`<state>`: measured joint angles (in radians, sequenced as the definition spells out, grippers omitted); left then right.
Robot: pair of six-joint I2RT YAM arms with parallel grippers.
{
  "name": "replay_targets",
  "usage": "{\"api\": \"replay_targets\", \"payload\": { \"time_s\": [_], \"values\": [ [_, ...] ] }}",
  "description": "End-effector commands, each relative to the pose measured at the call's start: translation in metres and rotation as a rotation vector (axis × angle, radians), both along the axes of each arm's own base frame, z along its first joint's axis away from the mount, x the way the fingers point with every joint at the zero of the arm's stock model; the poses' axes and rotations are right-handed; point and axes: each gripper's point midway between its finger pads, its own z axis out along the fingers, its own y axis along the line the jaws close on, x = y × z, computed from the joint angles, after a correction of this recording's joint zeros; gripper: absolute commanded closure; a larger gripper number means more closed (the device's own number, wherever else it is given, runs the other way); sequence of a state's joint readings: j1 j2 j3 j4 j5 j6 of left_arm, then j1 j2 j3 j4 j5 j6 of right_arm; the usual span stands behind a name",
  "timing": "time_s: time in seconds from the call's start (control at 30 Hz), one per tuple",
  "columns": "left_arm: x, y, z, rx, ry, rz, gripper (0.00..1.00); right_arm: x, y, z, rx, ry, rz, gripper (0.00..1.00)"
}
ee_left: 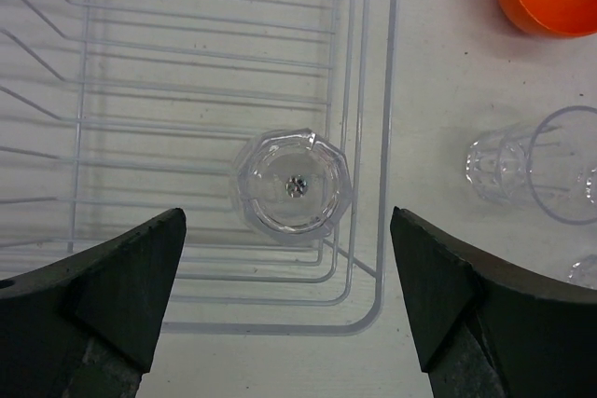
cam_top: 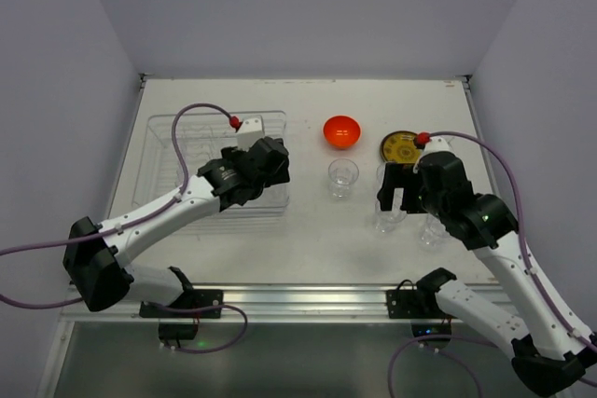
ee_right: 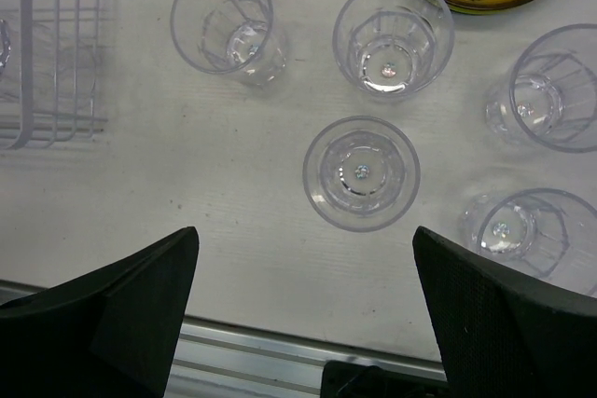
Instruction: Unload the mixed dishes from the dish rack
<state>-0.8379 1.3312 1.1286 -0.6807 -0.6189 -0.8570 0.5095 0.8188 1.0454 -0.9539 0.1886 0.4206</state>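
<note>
Left gripper hangs with jaws wide apart over the dish rack, which holds one clear glass near its right wall. Right gripper, jaws also spread and empty, hovers above five glasses standing on the table. Farther back sit the orange bowl and yellow plate.

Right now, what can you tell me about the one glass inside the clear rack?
The glass is small, clear and colourless, with a faceted wall and a tiny dot at its centre. It stands on end, seen straight down, so mouth-up or mouth-down is unclear. It rests on the ribbed floor of the dish rack, near a corner, close beside a side wall. Nothing grips it: the left fingers hang open above it, one on each side.
</note>
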Motion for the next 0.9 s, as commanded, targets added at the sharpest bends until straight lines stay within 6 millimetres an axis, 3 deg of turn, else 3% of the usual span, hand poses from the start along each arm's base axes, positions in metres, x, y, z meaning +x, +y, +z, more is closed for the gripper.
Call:
{"api": "replay_targets", "payload": {
  "time_s": [0.0,0.2,0.3,0.53,0.87],
  "values": [
    [0.018,-0.001,0.008,-0.017,-0.045,0.078,0.06,0.002,0.001,0.011,0.024,-0.067,0.023,0.01],
    [0.026,-0.018,-0.033,-0.041,0.073,0.07,0.07,-0.007,0.003,0.021,0.06,-0.105,0.059,0.01],
    [0.031,-0.016,-0.046,-0.041,0.1,0.097,0.08,-0.011,0.005,0.024,0.084,-0.114,0.067,0.01],
    [0.038,-0.006,-0.064,-0.06,0.112,0.141,0.14,-0.016,0.01,0.026,0.123,-0.123,0.094,0.01],
    [0.031,-0.006,-0.096,-0.037,0.188,0.144,0.22,-0.012,0.018,0.011,0.127,-0.088,0.112,0.01]
  ]
}}
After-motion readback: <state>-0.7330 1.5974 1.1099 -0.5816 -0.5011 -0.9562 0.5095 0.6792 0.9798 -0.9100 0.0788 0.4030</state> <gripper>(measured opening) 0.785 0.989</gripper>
